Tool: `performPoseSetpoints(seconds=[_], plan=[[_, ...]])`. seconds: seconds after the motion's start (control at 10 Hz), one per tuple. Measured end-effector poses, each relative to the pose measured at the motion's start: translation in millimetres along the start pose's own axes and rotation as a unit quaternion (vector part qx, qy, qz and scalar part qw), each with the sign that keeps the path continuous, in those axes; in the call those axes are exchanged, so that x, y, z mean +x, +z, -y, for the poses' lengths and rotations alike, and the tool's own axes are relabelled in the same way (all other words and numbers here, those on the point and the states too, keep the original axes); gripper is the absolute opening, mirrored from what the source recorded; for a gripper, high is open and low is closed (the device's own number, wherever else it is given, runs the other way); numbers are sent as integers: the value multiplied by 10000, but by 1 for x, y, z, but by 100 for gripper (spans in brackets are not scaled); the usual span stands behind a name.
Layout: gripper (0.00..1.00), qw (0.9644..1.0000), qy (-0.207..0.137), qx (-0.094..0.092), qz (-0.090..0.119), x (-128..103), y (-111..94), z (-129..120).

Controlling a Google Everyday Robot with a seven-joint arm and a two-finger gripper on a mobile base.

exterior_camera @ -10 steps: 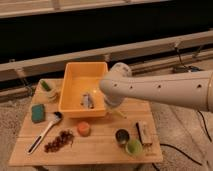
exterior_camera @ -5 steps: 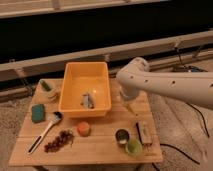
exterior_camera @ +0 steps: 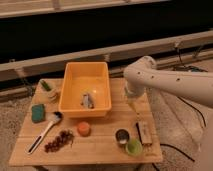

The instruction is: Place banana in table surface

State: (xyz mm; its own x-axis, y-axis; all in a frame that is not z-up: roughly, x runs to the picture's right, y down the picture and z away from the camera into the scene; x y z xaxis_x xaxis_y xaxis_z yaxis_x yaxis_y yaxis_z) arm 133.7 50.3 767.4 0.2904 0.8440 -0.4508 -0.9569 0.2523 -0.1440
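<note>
Nearest, along the front edge of the table (exterior_camera: 100, 145), stand a green cup (exterior_camera: 133, 147) and a dark can (exterior_camera: 122, 136), touching or nearly so, with a small brown block (exterior_camera: 144, 133) just to their right. Left of them lie an orange cup (exterior_camera: 83, 128), a bunch of dark grapes (exterior_camera: 59, 141) and a white-handled spoon (exterior_camera: 44, 132) laid slantwise. A green sponge (exterior_camera: 38, 113) sits by the left edge.

Above the right part of the table, just right of the bin, hangs the gripper (exterior_camera: 133, 101), pointing down from the white arm (exterior_camera: 170, 82). A slim pale-yellow banana (exterior_camera: 136, 111) sticks out below its tip, over the boards, between the bin and the brown block. The fingers are opening at the banana's upper end; whether its lower end touches the wood cannot be told.

Further back, the yellow-orange bin (exterior_camera: 67, 102) fills the table's middle. A small grey item (exterior_camera: 88, 100) lies on its floor. At the far left corner a small bowl (exterior_camera: 50, 93) holds something green.
</note>
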Motion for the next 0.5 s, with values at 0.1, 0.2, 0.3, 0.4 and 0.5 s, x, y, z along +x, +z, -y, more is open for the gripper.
performPoseSetpoints(seconds=[0.1, 0.2, 0.3, 0.4, 0.5], plan=[[80, 10000, -5, -75, 59, -2, -1, 0], [80, 9997, -46, -177, 132, -5, -4, -4], [80, 9995, -75, -237, 190, -6, -7, -5], [80, 9987, -95, -393, 301, -7, -11, -9], [80, 9963, -141, -697, 493, -9, -20, -13]])
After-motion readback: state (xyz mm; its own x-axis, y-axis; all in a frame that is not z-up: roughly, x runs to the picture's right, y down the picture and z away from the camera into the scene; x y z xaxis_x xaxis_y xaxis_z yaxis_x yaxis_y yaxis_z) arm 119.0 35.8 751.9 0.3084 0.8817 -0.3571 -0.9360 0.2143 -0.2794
